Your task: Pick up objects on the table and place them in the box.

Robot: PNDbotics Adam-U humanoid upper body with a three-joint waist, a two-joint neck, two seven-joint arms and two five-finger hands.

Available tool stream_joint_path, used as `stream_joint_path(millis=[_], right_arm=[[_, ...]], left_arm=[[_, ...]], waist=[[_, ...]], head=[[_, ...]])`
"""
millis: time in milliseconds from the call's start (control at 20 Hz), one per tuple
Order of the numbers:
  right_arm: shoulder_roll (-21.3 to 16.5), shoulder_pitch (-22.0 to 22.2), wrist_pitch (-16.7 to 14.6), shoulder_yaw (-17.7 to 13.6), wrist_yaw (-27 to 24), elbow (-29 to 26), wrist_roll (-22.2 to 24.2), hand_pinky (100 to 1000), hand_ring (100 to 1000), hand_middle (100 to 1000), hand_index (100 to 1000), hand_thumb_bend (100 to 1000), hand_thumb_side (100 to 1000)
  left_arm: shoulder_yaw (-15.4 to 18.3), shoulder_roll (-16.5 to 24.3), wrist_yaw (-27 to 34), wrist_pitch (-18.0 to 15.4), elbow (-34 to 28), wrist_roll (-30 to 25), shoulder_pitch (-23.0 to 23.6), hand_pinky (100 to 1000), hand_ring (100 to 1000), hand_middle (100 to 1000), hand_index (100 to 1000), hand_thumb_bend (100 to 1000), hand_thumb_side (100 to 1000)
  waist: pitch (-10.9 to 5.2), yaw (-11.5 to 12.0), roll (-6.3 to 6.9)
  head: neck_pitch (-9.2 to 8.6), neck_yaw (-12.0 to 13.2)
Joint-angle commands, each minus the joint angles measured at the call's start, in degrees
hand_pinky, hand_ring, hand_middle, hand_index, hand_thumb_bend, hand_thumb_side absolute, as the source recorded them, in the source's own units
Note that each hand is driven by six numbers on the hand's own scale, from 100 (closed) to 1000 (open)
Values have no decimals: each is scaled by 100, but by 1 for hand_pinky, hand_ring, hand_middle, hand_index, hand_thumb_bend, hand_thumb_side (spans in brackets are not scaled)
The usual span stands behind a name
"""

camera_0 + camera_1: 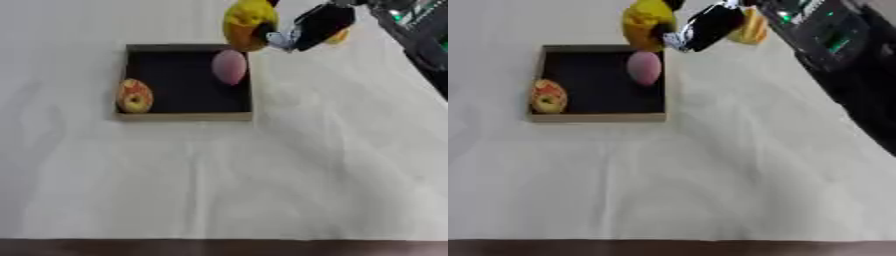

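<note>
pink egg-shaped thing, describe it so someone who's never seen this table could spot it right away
Start at the shallow box with a dark floor, the only container on the white cloth. Look at its far right corner, just below the yellow object held by the right robot hand. The pink egg-shaped thing lies there against the right wall, plain and smooth, unlike the red-and-yellow ring-shaped piece at the left wall.

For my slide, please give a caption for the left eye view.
Right hand holds a yellow object above the far edge of the box, which contains a pink object and a doughnut-like object.
</note>
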Motion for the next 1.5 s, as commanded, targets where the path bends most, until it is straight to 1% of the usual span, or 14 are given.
stream_joint_path(millis=[50, 300, 450, 650, 750, 850, 900, 950, 1100, 1200, 1300, 1350, 1400, 1500], right_arm=[[205, -219, -187, 20, 148, 480, 210, 772, 678, 480, 630, 100, 268], [569, -340, -521, 11, 417, 1241, 376, 774, 687, 487, 636, 100, 277], [764, -380, -793, -24, 650, 1681, 442, 775, 699, 497, 647, 100, 276], [959, -433, -1174, -132, 996, 2091, 538, 788, 738, 533, 684, 100, 316], [1034, -469, -1316, -195, 1135, 2243, 625, 801, 771, 581, 714, 100, 362], [1100, -500, -1431, -268, 1251, 2380, 726, 827, 827, 658, 779, 102, 439], [1127, -514, -1475, -303, 1307, 2445, 794, 846, 862, 706, 813, 129, 470], [1148, -528, -1515, -340, 1367, 2502, 854, 854, 874, 723, 826, 141, 482], [1172, -551, -1623, -431, 1533, 2602, 931, 899, 932, 793, 902, 247, 536], [1157, -557, -1652, -463, 1646, 2575, 883, 904, 937, 796, 914, 289, 534], [1124, -555, -1652, -475, 1648, 2445, 807, 905, 935, 795, 915, 299, 535], [1097, -555, -1637, -472, 1622, 2341, 779, 908, 938, 799, 916, 312, 559], [1066, -551, -1607, -461, 1586, 2231, 768, 911, 940, 802, 918, 322, 536], [996, -543, -1538, -433, 1497, 1962, 778, 914, 941, 803, 919, 333, 532]], left_arm=[[15, 97, 36, -10, -101, -34, -93, 783, 794, 693, 806, 100, 448], [4, 90, 52, -18, -101, -49, -142, 783, 794, 693, 805, 100, 446], [-4, 89, 56, -19, -101, -59, -157, 783, 793, 693, 805, 100, 447], [-4, 78, 64, -22, -101, -60, -186, 783, 793, 693, 805, 100, 447], [-6, 74, 68, -20, -101, -62, -192, 783, 793, 692, 805, 100, 448], [-7, 71, 72, -20, -101, -64, -200, 783, 793, 692, 805, 100, 448], [-8, 71, 73, -20, -101, -65, -203, 783, 792, 692, 805, 100, 448], [-9, 69, 74, -21, -101, -67, -205, 783, 792, 692, 805, 100, 447], [-8, 64, 78, -17, -101, -67, -201, 784, 792, 692, 806, 100, 450], [-7, 63, 81, -12, -101, -65, -196, 783, 792, 692, 806, 100, 450], [-7, 64, 81, -11, -101, -66, -195, 783, 792, 692, 806, 100, 450], [-6, 64, 82, -10, -101, -65, -193, 784, 792, 692, 806, 100, 450], [-5, 66, 82, -9, -101, -64, -192, 784, 791, 692, 806, 100, 449], [-4, 68, 82, -9, -101, -64, -190, 784, 791, 691, 806, 100, 449]], waist=[[-663, 30, -70], [-635, 92, -76], [-616, 124, -70], [-591, 162, -64], [-585, 172, -65], [-581, 178, -66], [-580, 180, -66], [-580, 181, -67], [-579, 183, -71], [-581, 180, -74], [-585, 174, -76], [-589, 171, -77], [-592, 168, -78], [-601, 158, -78]], head=[[-7, -45], [-7, -76], [-12, -104], [8, -130], [22, -139], [37, -146], [44, -147], [49, -148], [53, -143], [54, -134], [57, -126], [57, -121], [57, -117], [60, -112]])
